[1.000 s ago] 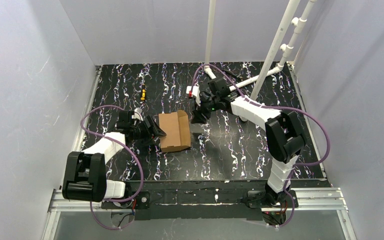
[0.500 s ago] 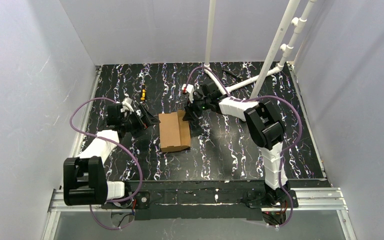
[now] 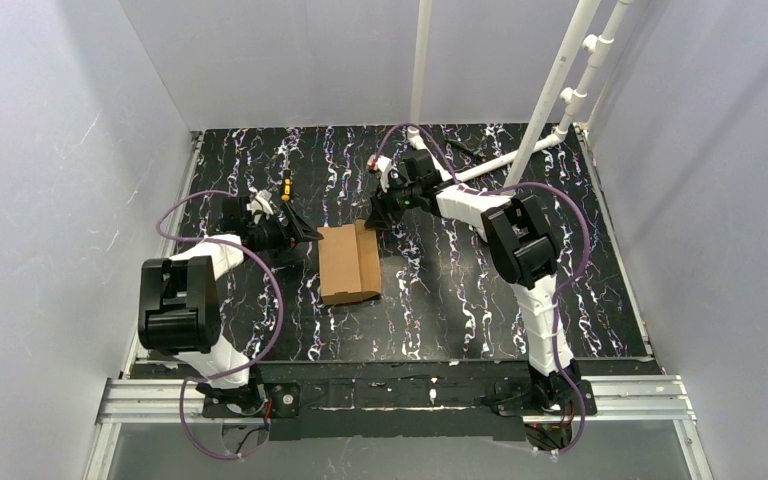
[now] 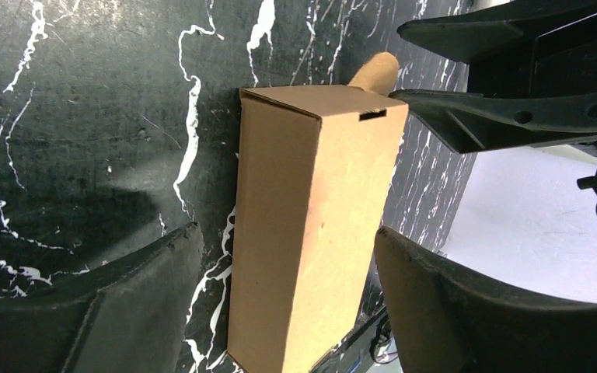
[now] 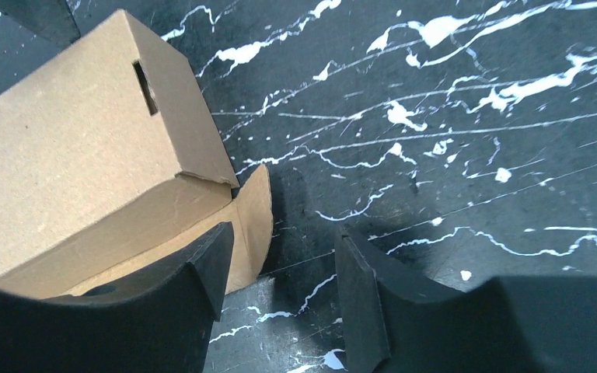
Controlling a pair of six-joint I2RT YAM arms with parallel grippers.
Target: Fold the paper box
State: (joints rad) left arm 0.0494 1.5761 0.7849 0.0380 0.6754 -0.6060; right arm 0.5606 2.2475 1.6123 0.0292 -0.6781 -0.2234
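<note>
Brown box lying on the desk, a shade to the 9 o'clock side of centre, and neither arm has hold of it

The left arm stretches in from 9 o'clock, jaws wide open at the box's 10 o'clock corner. They're very close, but I can't tell if they touch, and in the left wrist view the cardboard shows between the two fingers. The right arm leans in from the 3 o'clock side, jaws open too, just off the box's 1 o'clock corner with bare desk showing between them. One finger sits right beside the rounded tab that sticks out of that end. The box is folded into a long block, with a small slot in its top face near the tab end
</note>
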